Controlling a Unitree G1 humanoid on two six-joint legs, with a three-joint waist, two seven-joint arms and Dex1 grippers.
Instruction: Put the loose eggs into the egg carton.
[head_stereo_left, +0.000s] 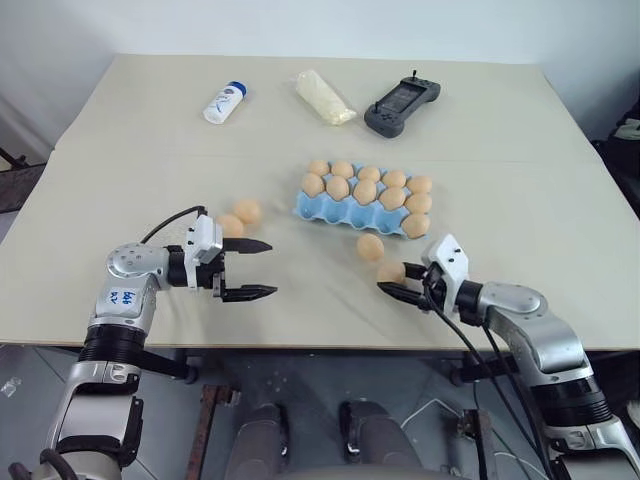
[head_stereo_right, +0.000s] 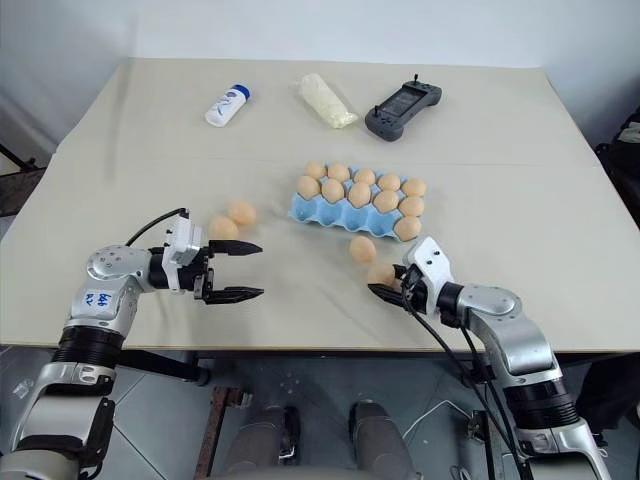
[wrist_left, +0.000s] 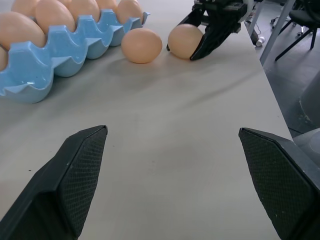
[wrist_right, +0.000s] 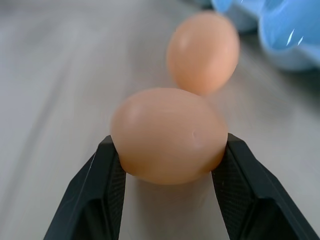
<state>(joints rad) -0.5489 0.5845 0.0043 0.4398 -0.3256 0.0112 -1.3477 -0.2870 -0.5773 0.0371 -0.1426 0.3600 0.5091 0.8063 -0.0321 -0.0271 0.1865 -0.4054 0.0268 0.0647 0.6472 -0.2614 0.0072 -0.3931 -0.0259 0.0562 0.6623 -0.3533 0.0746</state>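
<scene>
At lower right of the head views, the right end effector (head_stereo_left: 392, 288) pinches one loose egg (wrist_right: 167, 135) on the desk (head_stereo_left: 130, 130), with a second egg (head_stereo_left: 370, 247) just beyond. The blue egg carton (head_stereo_left: 310, 208) sits at centre. At lower left, the left end effector (head_stereo_left: 260, 268) is spread wide near two more eggs (head_stereo_left: 240, 217).

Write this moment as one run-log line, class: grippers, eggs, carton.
right gripper: shut on loose egg, on table | left gripper: open, empty | egg carton: four near-row cups empty | other loose eggs: three
</scene>
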